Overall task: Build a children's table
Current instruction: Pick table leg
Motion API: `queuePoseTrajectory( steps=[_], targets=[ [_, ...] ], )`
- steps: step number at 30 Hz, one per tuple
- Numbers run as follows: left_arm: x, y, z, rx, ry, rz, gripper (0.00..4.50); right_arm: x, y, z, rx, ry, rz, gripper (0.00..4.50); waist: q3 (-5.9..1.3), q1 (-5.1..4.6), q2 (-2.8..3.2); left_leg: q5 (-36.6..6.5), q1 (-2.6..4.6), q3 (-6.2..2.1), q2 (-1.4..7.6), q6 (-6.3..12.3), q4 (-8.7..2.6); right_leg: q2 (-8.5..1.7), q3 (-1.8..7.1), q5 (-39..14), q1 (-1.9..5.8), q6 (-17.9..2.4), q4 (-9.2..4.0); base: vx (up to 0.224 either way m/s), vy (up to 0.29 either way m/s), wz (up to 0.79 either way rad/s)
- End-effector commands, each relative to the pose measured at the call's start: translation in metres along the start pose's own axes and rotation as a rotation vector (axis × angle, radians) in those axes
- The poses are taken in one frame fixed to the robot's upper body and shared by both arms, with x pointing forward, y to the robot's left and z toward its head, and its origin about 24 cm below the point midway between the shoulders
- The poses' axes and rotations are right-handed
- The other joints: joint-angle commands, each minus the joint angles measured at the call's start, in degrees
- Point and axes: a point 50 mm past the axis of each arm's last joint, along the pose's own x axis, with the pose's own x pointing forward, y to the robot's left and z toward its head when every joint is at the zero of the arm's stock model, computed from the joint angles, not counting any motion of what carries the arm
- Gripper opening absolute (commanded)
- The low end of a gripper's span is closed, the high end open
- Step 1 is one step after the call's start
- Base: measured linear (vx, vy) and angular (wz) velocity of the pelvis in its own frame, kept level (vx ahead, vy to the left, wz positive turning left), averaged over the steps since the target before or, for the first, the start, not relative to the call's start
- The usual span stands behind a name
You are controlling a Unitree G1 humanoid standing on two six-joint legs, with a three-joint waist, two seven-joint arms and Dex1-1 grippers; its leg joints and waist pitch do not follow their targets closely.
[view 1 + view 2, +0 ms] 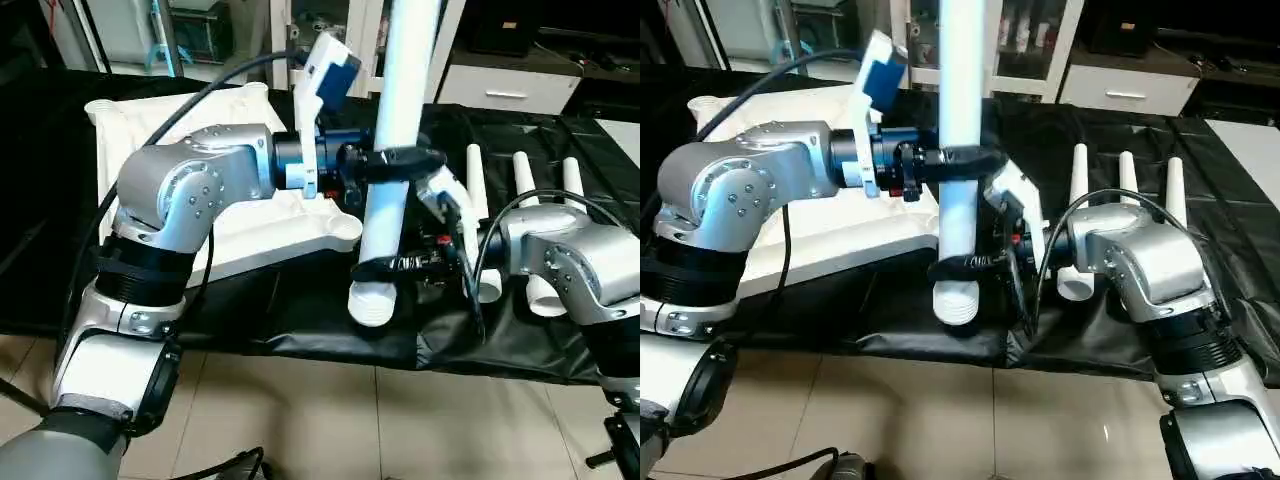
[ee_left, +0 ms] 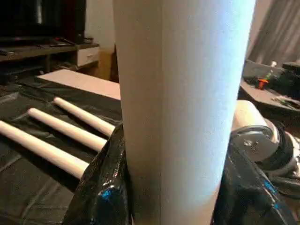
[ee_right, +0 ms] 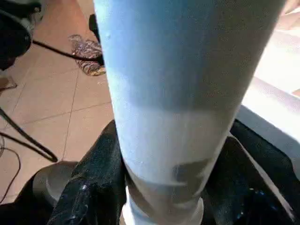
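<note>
standing upright over the black work table's (image 1: 300, 320) near edge, a white leg (image 1: 395, 150) is being clamped by both: left gripper (image 1: 400, 160) higher, right gripper (image 1: 395, 265) lower. tabletop (image 1: 240, 215) is lying at nine o'clock, three spare legs (image 1: 520, 190) at three o'clock.

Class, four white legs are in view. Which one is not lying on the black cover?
The upright leg, clamped by both grippers, left above right; the other three legs lie flat side by side.
</note>
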Motion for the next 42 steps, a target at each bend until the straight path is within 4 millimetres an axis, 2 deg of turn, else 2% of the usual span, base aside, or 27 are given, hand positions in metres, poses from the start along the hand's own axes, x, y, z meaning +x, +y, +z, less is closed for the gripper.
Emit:
queuePoseTrajectory(
  steps=[1, 4, 7, 9, 12, 14, 15, 17, 18, 22, 23, 24, 26, 28, 29, 30, 31, 32, 33, 35, 38, 39, 40, 41, 42],
  targets=[
    [-0.002, 0.000, 0.003, -0.022, -0.017, 0.009, 2.51, -0.008, -0.003, -0.001, 0.014, -0.032, -0.047, 1.86, -4.78, 0.00, 0.39, -6.5, 1.46, -0.69, 2.05, -0.70, -3.63, -4.11, 2.19, 1.0, 2.70, -15.9, -3.65, 0.000, 0.000, 0.00],
    [-0.010, 0.002, 0.004, -0.061, -0.044, -0.001, 2.74, -0.011, -0.007, -0.002, 0.016, -0.041, -0.097, 1.86, -4.84, 0.02, 0.23, -6.8, 1.42, -0.65, 1.90, -0.84, -3.60, -4.15, 2.19, 0.6, 2.81, -15.9, -3.78, 0.000, 0.000, 0.00],
    [-0.011, 0.001, 0.002, -0.065, -0.036, -0.013, 3.00, -0.012, -0.009, -0.003, 0.024, -0.047, -0.124, 1.86, -4.78, -0.13, 0.32, -7.3, 1.50, -0.71, 1.94, -1.08, -3.70, -4.06, 2.13, -0.5, 2.67, -15.6, -3.83, 0.000, 0.000, 0.00],
    [-0.011, -0.002, -0.003, -0.083, -0.010, -0.047, 3.05, -0.012, -0.011, 0.000, 0.027, -0.074, -0.139, 1.86, -4.81, -0.12, 0.56, -7.4, 1.52, -0.74, 1.97, -1.31, -3.72, -4.05, 2.14, -0.2, 2.63, -15.6, -3.82, 0.000, 0.000, 0.00],
    [-0.014, 0.001, -0.006, -0.064, -0.006, -0.011, 3.36, -0.014, -0.013, 0.003, 0.024, -0.105, -0.170, 1.86, -4.83, -0.09, 0.91, -7.5, 1.54, -0.81, 1.97, -1.38, -3.74, -4.06, 2.12, 0.5, 2.62, -15.6, -3.74, 0.000, 0.000, 0.00],
    [-0.015, 0.002, -0.006, -0.059, -0.016, 0.002, 3.42, -0.015, -0.014, 0.003, 0.024, -0.109, -0.182, 1.86, -4.85, -0.10, 0.70, -7.6, 1.53, -0.79, 1.97, -1.57, -3.78, -4.09, 2.12, 0.7, 2.68, -15.7, -3.80, 0.000, 0.000, 0.00],
    [-0.025, 0.010, -0.008, -0.034, -0.036, 0.079, 3.45, -0.022, -0.022, 0.000, 0.036, -0.122, -0.282, 1.86, -4.89, -0.01, 0.72, -7.5, 1.59, -0.79, 2.01, -1.64, -3.77, -4.09, 2.13, 1.0, 2.64, -15.7, -3.77, 0.000, 0.000, 0.00],
    [-0.037, 0.017, -0.015, -0.039, -0.056, 0.133, 3.47, -0.029, -0.028, -0.005, 0.061, -0.136, -0.355, 1.86, -4.80, 0.00, 0.70, -8.2, 1.61, -0.77, 1.99, -2.29, -3.87, -4.17, 2.12, -0.4, 2.58, -15.2, -3.98, 0.000, 0.000, 0.00],
    [-0.043, 0.017, -0.019, -0.053, -0.059, 0.137, 3.47, -0.030, -0.028, -0.006, 0.070, -0.143, -0.366, 1.86, -4.78, -0.12, 0.54, -8.2, 1.53, -0.72, 1.88, -2.54, -3.94, -4.08, 2.12, -0.8, 2.68, -14.9, -3.92, 0.000, 0.000, 0.00],
    [-0.060, 0.015, -0.034, -0.066, -0.039, 0.153, 3.47, -0.030, -0.023, -0.009, 0.075, -0.163, -0.375, 1.86, -4.89, -0.26, 0.86, -7.9, 1.58, -0.76, 1.96, -2.49, -4.00, -3.98, 2.07, -0.1, 2.51, -14.0, -3.79, 0.000, 0.000, 0.00],
    [-0.072, 0.016, -0.038, -0.066, -0.050, 0.226, 3.47, -0.033, -0.025, -0.010, 0.063, -0.171, -0.459, 1.86, -4.88, -0.30, 0.96, -8.1, 1.63, -0.77, 1.99, -2.59, -4.04, -3.96, 2.05, -0.1, 2.48, -14.2, -3.79, 0.000, 0.000, 0.00],
    [-0.078, 0.018, -0.040, -0.048, -0.061, 0.276, 3.47, -0.035, -0.027, -0.010, 0.064, -0.175, -0.511, 1.86, -4.74, -0.44, 1.06, -8.3, 1.51, -0.83, 2.10, -2.92, -4.17, -4.01, 2.09, 0.0, 2.44, -14.3, -3.72, 0.000, 0.000, 0.00],
    [-0.083, 0.019, -0.040, -0.023, -0.075, 0.327, 3.47, -0.037, -0.029, -0.010, 0.067, -0.184, -0.559, 1.86, -4.74, -0.51, 1.25, -9.2, 1.73, -0.76, 1.96, -3.18, -4.11, -3.95, 2.11, -1.3, 2.28, -14.0, -3.93, 0.000, 0.000, 0.00],
    [-0.099, 0.029, -0.049, 0.059, -0.094, 0.630, 3.47, -0.037, -0.026, -0.008, 0.049, -0.233, -0.670, 1.86, -4.45, -0.83, 1.28, -11.0, 1.61, -0.90, 2.27, -3.94, -4.40, -3.96, 2.23, -3.5, 2.27, -13.1, -4.31, 0.000, 0.000, 0.00],
    [-0.111, 0.031, -0.063, 0.113, -0.077, 0.846, 3.47, -0.033, -0.020, -0.008, 0.022, -0.238, -0.762, 1.86, -4.46, -0.93, 1.24, -11.8, 1.71, -1.01, 2.30, -3.95, -4.54, -3.99, 2.22, -5.1, 2.31, -11.6, -4.50, 0.000, 0.000, 0.00],
    [-0.115, 0.030, -0.070, 0.141, -0.057, 0.890, 3.47, -0.031, -0.018, -0.010, 0.016, -0.230, -0.798, 1.86, -4.47, -0.96, 0.97, -11.1, 1.58, -1.12, 2.45, -3.89, -4.61, -4.04, 2.26, -5.0, 2.37, -10.8, -4.59, 0.000, 0.000, 0.00],
    [-0.116, 0.027, -0.076, 0.170, -0.053, 0.923, 3.47, -0.028, -0.016, -0.014, 0.026, -0.217, -0.821, 1.86, -4.52, -1.02, 1.04, -10.3, 1.43, -1.20, 2.39, -3.85, -4.62, -4.00, 2.25, -4.7, 2.42, -10.1, -4.49, 0.000, 0.000, 0.00],
    [-0.117, 0.025, -0.086, 0.159, -0.030, 0.971, 3.47, -0.027, -0.016, -0.017, 0.033, -0.223, -0.885, 1.86, -4.59, -1.34, 1.19, -10.0, 1.48, -1.08, 2.24, -3.94, -4.66, -3.84, 2.30, -5.3, 2.10, -9.0, -4.55, 0.000, 0.000, 0.00],
    [-0.119, 0.023, -0.094, 0.180, -0.017, 1.032, 3.47, -0.028, -0.016, -0.019, 0.039, -0.251, -0.951, 1.86, -4.49, -1.41, 0.62, -10.3, 1.49, -0.94, 2.13, -3.99, -4.75, -3.76, 2.28, -6.1, 1.99, -8.8, -4.77, 0.000, 0.000, 0.00],
    [-0.120, 0.020, -0.104, 0.177, -0.026, 1.122, 3.47, -0.032, -0.014, -0.020, -0.011, -0.301, -1.105, 1.86, -4.27, -1.36, 1.03, -13.3, 1.78, -1.02, 2.26, -4.89, -5.00, -3.91, 2.43, -10.9, 1.30, -7.9, -5.23, 0.000, 0.000, 0.00],
    [-0.118, 0.015, -0.111, 0.162, -0.060, 1.196, 3.47, -0.034, -0.008, -0.018, -0.120, -0.370, -1.220, 1.86, -4.04, -1.36, 1.10, -16.8, 1.98, -1.17, 2.14, -5.64, -5.20, -3.94, 2.46, -15.0, 0.97, -6.6, -5.72, 0.000, 0.000, 0.00],
    [-0.118, 0.011, -0.116, 0.147, -0.102, 1.285, 3.47, -0.030, 0.000, -0.026, -0.124, -0.369, -1.250, 1.86, -3.94, -1.41, 1.17, -17.3, 1.89, -1.27, 2.32, -5.90, -5.27, -3.87, 2.54, -14.6, 0.89, -5.7, -5.90, 0.000, 0.000, 0.00],
    [-0.118, 0.011, -0.118, 0.137, -0.114, 1.306, 3.47, -0.028, 0.002, -0.028, -0.118, -0.365, -1.243, 1.86, -3.99, -1.60, 1.25, -17.0, 1.69, -1.36, 2.22, -5.58, -5.36, -3.70, 2.53, -12.6, 1.22, -5.3, -5.77, 0.000, 0.000, 0.00],
    [-0.117, 0.010, -0.120, 0.121, -0.115, 1.316, 3.47, -0.026, 0.005, -0.030, -0.098, -0.377, -1.209, 1.86, -4.05, -1.82, 0.87, -16.9, 1.54, -1.32, 2.00, -4.97, -5.37, -3.53, 2.49, -11.9, 1.37, -5.0, -5.73, 0.000, 0.000, 0.00],
    [-0.116, 0.010, -0.121, 0.125, -0.111, 1.319, 3.47, -0.024, 0.007, -0.030, -0.077, -0.403, -1.190, 1.86, -4.10, -1.94, 0.92, -16.9, 1.47, -1.36, 1.94, -4.56, -5.33, -3.59, 2.55, -11.7, 1.43, -4.9, -5.64, 0.000, 0.000, 0.00]
  ],
)
